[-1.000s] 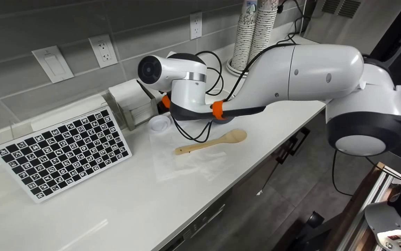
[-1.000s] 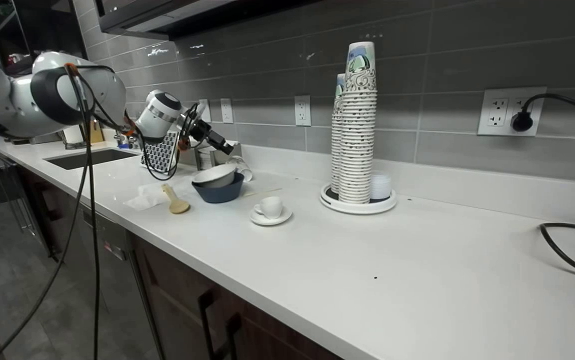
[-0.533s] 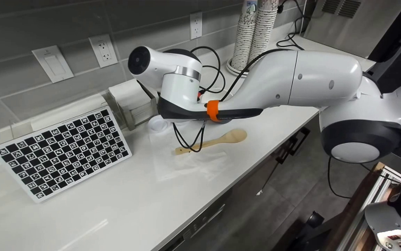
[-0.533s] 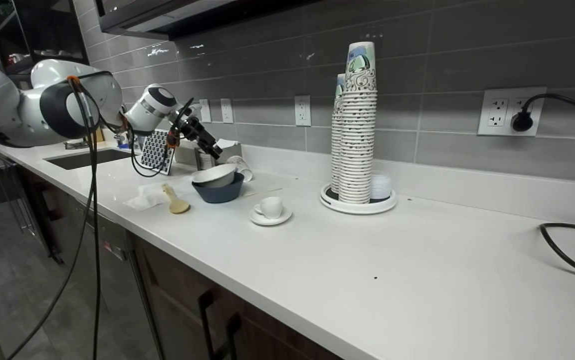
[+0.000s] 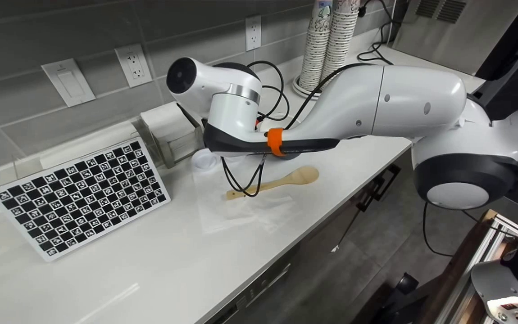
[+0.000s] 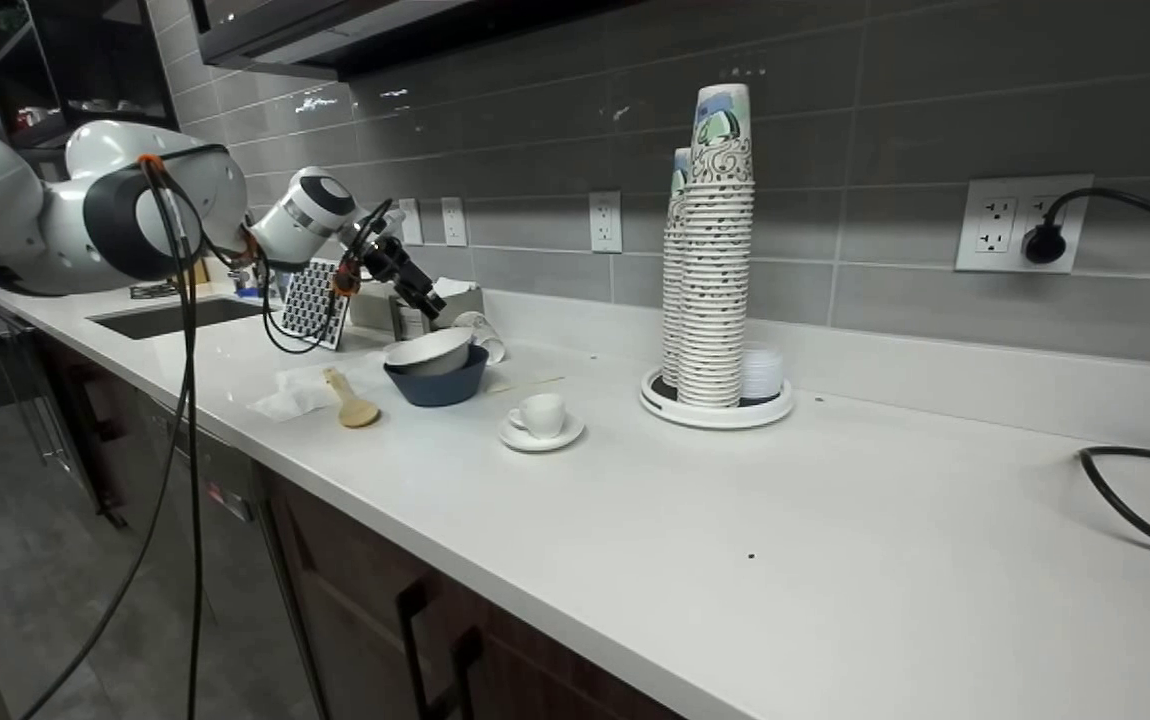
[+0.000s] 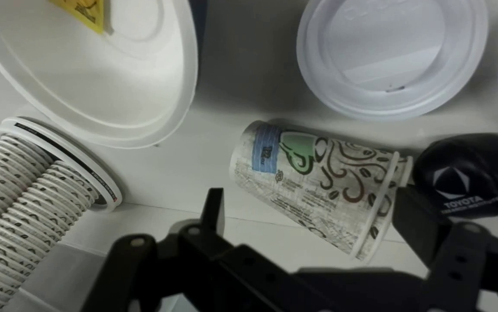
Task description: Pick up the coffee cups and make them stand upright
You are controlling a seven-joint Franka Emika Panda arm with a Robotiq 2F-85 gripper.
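Two nested paper coffee cups point(image 7: 318, 186), pale with brown swirls and a green cup print, lie on their side in the wrist view. Their rims point right and the base left. They point(image 6: 491, 345) also show behind the bowls in an exterior view. My gripper point(image 7: 316, 214) is open and empty. One finger is off the base end and the other overlaps the rim end in the picture; contact cannot be told. In an exterior view the gripper point(image 6: 430, 303) hovers above the bowls. A small white cup point(image 6: 543, 413) stands upright on a saucer point(image 6: 520, 440).
A white bowl point(image 7: 145, 95) sits tilted in a blue bowl point(image 6: 440, 387). White lids point(image 7: 392, 47) and a black Toyota-marked object point(image 7: 465, 173) lie by the cups. Tall cup stacks point(image 6: 718, 290), a wooden spoon point(image 5: 302, 175), a napkin holder point(image 5: 173, 135) and a checkered board point(image 5: 83, 198) stand around.
Between one second and half a second ago the gripper moved down and left in an exterior view. Since then it is almost still. The cups and bowls have not moved.
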